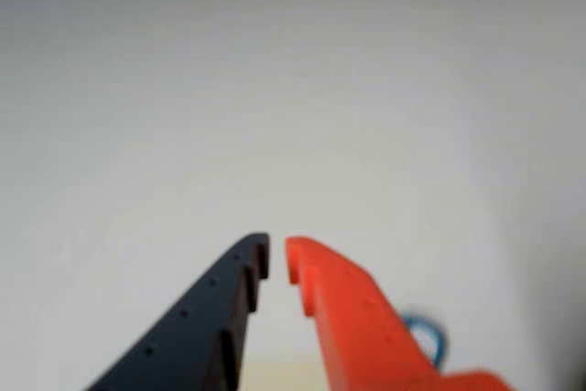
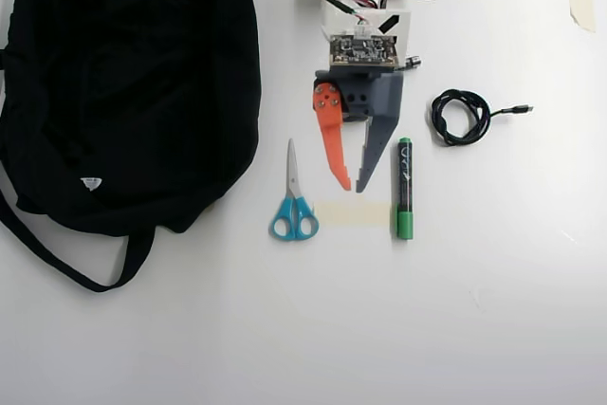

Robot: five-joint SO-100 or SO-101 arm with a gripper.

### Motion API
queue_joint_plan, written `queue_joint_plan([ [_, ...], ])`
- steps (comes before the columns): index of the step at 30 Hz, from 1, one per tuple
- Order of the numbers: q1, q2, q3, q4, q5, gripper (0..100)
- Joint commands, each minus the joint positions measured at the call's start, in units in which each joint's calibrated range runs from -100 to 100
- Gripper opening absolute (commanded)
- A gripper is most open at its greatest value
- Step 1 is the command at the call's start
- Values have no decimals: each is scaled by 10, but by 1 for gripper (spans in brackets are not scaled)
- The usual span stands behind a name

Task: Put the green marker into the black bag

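a: so, where is the green marker (image 2: 404,188)?

b: it lies flat on the white bench (image 2: 493,310) in the overhead view, green cap toward the bottom of the picture. it is just beside the dark finger of the pincer (image 2: 352,187), on its right, and not touching it as far as i can see.

a: is the pincer holding anything?

b: no. it is almost closed, with only a thin gap between the orange finger and the dark finger, and nothing in it. the wrist view shows the pincer (image 1: 276,249) the same way, the two tips close together over plain bench. that view is blurry, so the small blue thing by the orange finger may be the scissors handle.

a: and the black bag (image 2: 133,82)?

b: it lies floppy at the top left, well apart from the marker. the blue scissors (image 2: 293,202) lie between the bag and the pincer. a coiled black cable (image 2: 462,117) sits to the right of the arm. a pale strip of tape (image 2: 353,213) lies between the scissors and the marker.
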Motion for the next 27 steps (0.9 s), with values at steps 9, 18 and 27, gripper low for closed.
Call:
queue_joint_plan([
  [9, -8, -40, -75, 198, -4, 2],
  [18, -29, -40, -76, 294, -6, 2],
  [27, -31, -40, -107, 393, -8, 2],
])
